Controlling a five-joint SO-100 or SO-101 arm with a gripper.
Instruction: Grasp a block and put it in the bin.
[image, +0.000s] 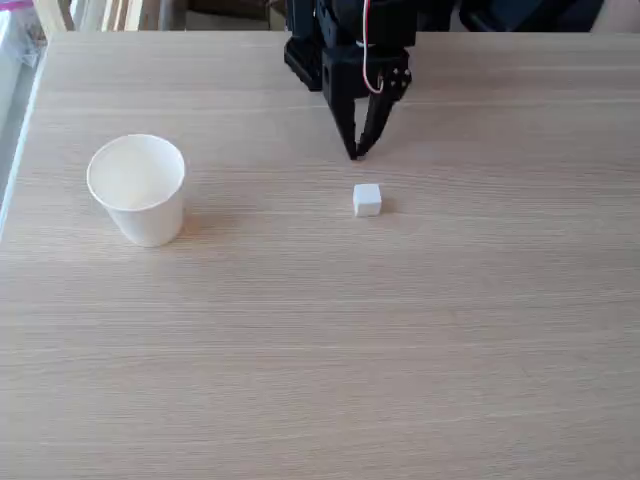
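**Ana:** Pale wood-grain table (420, 350) takes up nearly the whole fixed view, with a strip of chair legs and clutter along the top edge that is too cut off to make out. What comes next in size?

**Ben:** The black arm (345, 40), coming in from the top centre, with a red wire looped down its front. After that, the cup (137, 190), a white paper one, upright and open at the top, standing well to the left in this view.

**Ana:** And the gripper?

**Ben:** The gripper (356, 150) points down at the table, its two dark fingers drawn together to a single tip, with nothing between them.

**Ana:** Where is the cube?

**Ben:** The cube (367, 200) sits flat on the table just in front of that tip, near it but apart, and well away from the cup. It is the smallest thing here.

**Ana:** How would it handle?

**Ben:** My guess: very light and stiff, with plain smooth faces, so it could skid or tip if one finger nudges it first. I would spread the fingers, come straight down over it, and close on two opposite side faces, low and centred.
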